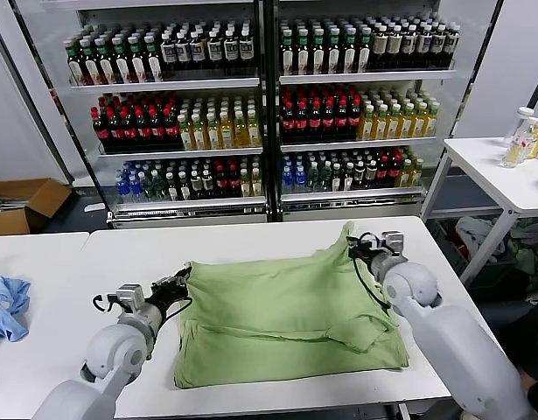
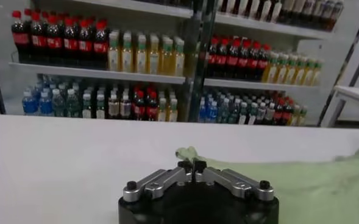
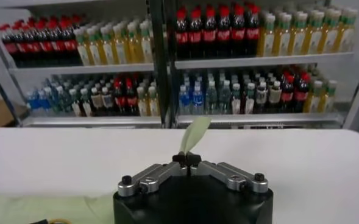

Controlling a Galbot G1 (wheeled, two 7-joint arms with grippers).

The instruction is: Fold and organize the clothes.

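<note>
The light green shirt (image 1: 286, 315) lies partly folded on the white table (image 1: 251, 241), with a doubled layer along its near side. My left gripper (image 1: 181, 280) is shut on the shirt's far left corner; a tuft of green cloth (image 2: 188, 152) sticks out past its tips. My right gripper (image 1: 360, 245) is shut on the shirt's far right corner, which stands up as a small peak (image 1: 347, 232). In the right wrist view a strip of green cloth (image 3: 194, 134) rises from between the closed tips. The collar, buttons and printed mark are hidden.
A light blue garment (image 1: 6, 306) lies on the adjoining table at the far left. Shelves of drink bottles (image 1: 269, 96) stand behind the table. A second white table (image 1: 505, 166) with bottles is at the right. A cardboard box (image 1: 24, 201) sits on the floor at left.
</note>
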